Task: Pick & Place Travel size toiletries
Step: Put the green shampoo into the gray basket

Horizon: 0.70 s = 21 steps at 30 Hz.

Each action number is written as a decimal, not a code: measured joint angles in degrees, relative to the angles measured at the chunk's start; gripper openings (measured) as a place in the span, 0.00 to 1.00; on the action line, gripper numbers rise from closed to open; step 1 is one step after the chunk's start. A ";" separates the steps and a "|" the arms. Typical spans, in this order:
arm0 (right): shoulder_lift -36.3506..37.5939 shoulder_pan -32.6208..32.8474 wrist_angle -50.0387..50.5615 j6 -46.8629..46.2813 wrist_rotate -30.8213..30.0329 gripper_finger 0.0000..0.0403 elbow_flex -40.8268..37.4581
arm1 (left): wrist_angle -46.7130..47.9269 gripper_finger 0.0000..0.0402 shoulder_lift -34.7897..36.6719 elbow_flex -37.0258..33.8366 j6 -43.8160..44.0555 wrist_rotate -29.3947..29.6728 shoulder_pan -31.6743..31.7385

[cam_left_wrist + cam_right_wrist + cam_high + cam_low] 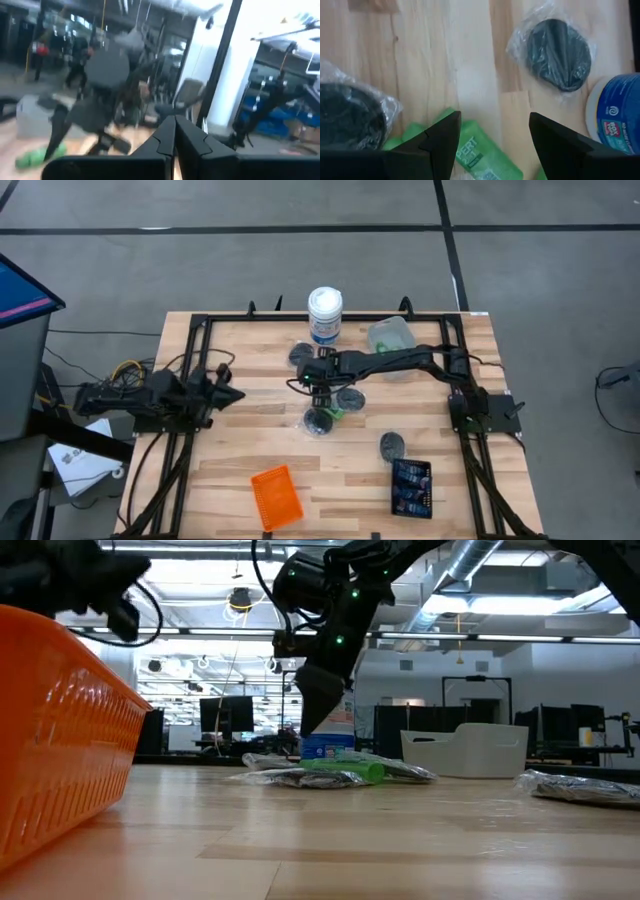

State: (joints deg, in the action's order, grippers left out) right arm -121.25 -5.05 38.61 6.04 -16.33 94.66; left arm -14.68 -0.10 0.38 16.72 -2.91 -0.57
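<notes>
My right gripper (493,120) is open and points down over the middle of the table (320,388). It hovers above a bright green bottle (479,156) that lies on the wood between its fingers, and the low view shows its fingertips (312,720) above the pile. Wrapped dark grey pucks lie around it (559,54) (347,124) (392,445). Dark blue tubes sit in the black tray (412,487). My left gripper (175,134) is shut and is moving fast at the table's left side (228,393).
A tall white canister with a blue label (325,313) stands near the far edge, with a clear tray (392,335) to its right. An orange tray (276,497) lies near the near edge. Bare wood shows between the left arm and the pile.
</notes>
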 joint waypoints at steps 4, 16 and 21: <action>0.02 -1.00 1.04 0.35 1.42 0.56 0.34 | -9.31 0.00 0.09 0.01 0.06 -0.05 0.44; 0.04 -1.73 1.66 2.56 4.78 0.56 0.53 | -14.42 0.00 0.09 -0.07 0.06 -0.17 0.27; 0.04 -1.76 1.63 2.18 4.74 0.56 0.53 | -14.28 0.00 0.09 -0.07 0.06 -0.12 0.27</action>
State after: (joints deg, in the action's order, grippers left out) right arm -121.21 -6.81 40.25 8.23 -11.59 95.19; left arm -28.96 -0.01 0.32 16.78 -3.03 -0.30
